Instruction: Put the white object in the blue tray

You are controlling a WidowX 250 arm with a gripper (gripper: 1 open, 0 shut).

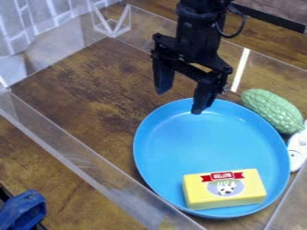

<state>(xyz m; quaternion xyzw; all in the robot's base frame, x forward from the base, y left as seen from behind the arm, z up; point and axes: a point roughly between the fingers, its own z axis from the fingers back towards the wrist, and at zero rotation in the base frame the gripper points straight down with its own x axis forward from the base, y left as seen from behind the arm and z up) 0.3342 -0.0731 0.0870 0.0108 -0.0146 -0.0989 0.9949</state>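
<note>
Fingers (161, 79) of the gripper (181, 91) stood spread and empty above the blue tray (180, 148), presumably readied for the white object (297, 148).

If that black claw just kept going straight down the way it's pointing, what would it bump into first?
Probably the far rim of the blue tray or the wooden table beside it; the open gripper hangs about over that edge, and depth is hard to judge.
</note>
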